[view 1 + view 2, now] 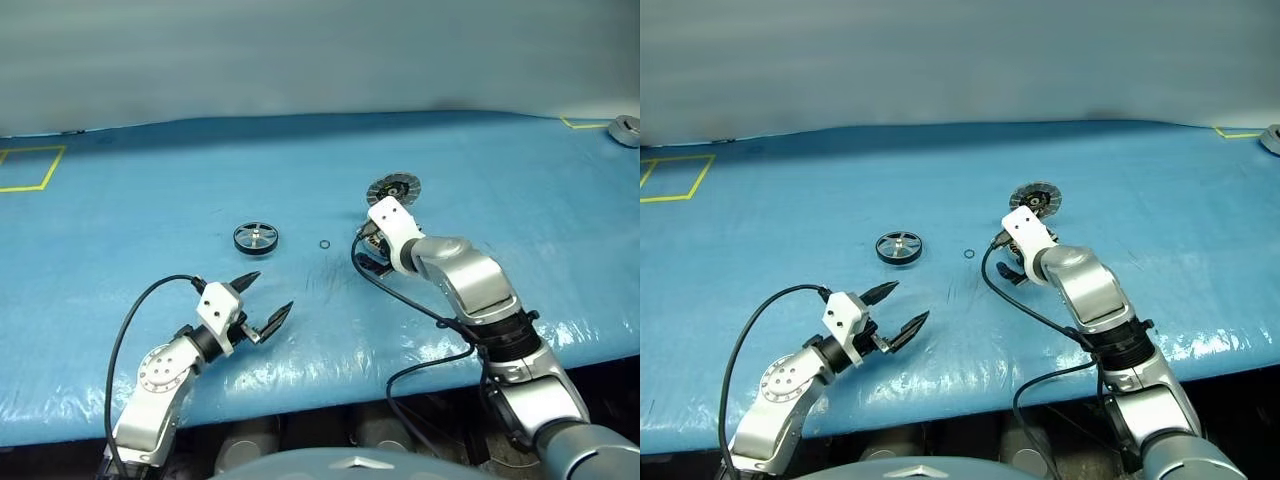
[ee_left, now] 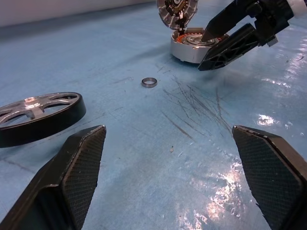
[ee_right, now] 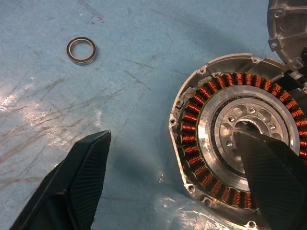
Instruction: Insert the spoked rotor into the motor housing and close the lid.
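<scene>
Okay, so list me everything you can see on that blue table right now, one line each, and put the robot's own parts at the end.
Blue plastic-covered table: one, blue, spanning the scene.
Black-rimmed spoked rotor wheel: one, black with silver spokes, lying flat left of centre.
Small thin metal ring: one, dark, between rotor and housing.
Round silver motor housing: one, silver-grey with copper windings, open, right of centre.
Round hinged lid: one, silver-grey, standing up behind the housing.
Yellow tape marks: two, yellow, far left and far right corners.
Grey round part: one, grey, far right edge.
Left gripper: black fingers, open, near front edge.
Right gripper: black fingers, open, at the housing.
</scene>
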Robot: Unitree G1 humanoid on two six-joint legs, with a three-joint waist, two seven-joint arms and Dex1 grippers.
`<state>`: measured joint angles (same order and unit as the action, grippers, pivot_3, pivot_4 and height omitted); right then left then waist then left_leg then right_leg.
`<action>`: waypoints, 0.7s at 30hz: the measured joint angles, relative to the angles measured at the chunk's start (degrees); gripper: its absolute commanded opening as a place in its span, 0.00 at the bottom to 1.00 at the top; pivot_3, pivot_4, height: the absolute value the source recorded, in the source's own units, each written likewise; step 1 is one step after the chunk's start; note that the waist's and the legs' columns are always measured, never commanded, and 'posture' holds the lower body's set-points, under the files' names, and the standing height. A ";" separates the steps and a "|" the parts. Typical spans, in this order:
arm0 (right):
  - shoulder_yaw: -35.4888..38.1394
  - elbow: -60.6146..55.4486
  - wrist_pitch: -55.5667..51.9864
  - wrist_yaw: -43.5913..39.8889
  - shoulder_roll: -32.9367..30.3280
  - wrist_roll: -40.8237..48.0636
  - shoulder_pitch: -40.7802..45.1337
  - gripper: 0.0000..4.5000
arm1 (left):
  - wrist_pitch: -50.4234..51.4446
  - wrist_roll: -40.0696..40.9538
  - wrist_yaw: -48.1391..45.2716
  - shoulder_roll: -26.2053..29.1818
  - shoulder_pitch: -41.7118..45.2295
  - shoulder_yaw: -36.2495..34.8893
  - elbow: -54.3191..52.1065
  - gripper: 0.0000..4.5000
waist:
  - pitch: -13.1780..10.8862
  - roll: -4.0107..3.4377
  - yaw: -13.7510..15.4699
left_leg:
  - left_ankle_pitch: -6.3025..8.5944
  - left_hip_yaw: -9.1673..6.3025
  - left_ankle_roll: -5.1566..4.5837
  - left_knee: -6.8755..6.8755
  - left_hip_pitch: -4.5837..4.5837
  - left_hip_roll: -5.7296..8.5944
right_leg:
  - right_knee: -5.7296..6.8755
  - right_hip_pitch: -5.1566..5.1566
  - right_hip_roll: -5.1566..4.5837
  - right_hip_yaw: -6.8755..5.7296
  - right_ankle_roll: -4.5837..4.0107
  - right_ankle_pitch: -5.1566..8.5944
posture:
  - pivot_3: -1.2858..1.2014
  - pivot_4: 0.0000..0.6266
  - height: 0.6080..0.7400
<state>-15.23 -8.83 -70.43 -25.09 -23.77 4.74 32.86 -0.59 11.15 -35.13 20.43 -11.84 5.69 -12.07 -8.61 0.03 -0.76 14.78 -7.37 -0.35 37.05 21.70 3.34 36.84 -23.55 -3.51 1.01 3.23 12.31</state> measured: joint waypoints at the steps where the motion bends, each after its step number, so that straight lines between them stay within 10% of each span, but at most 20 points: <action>1: 0.23 0.33 -0.68 -0.15 0.05 0.25 0.46 0.74 | -0.49 -0.02 -0.01 -0.02 0.00 0.00 0.73 1.00 | 0.01 0.01 -0.01 | 0.00 0.00 0.00 0.00 0.00 0.00 | 0.00 0.00 0.00 0.00 0.00 0.00 | 0.52 0.24 1.00; 6: 0.65 0.22 -3.35 -0.81 1.23 1.42 1.37 0.40 | -2.79 -0.11 0.08 -0.08 -0.01 -0.12 3.36 1.00 | 0.06 0.04 -0.42 | 0.01 -0.01 0.01 -0.02 -0.02 -0.04 | 0.00 -0.01 0.02 0.00 -0.01 0.00 | 0.52 0.24 1.00; 21: 0.49 -14.40 -18.71 5.59 22.84 4.38 -7.15 0.40 | -3.48 -0.45 2.39 0.05 -0.83 -3.38 2.81 1.00 | 0.36 0.19 -1.78 | -0.01 -0.14 0.16 -0.06 -0.27 -0.18 | 0.11 -0.05 0.14 -0.04 0.07 0.08 | 0.52 0.24 1.00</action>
<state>-14.75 -23.23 -89.15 -19.49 -0.93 9.13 25.70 -4.07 10.70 -32.74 20.49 -12.67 2.31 -9.26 -8.24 0.22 -2.54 14.77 -7.51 -0.19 36.99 21.43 3.16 36.95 -23.60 -3.37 0.97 3.29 12.39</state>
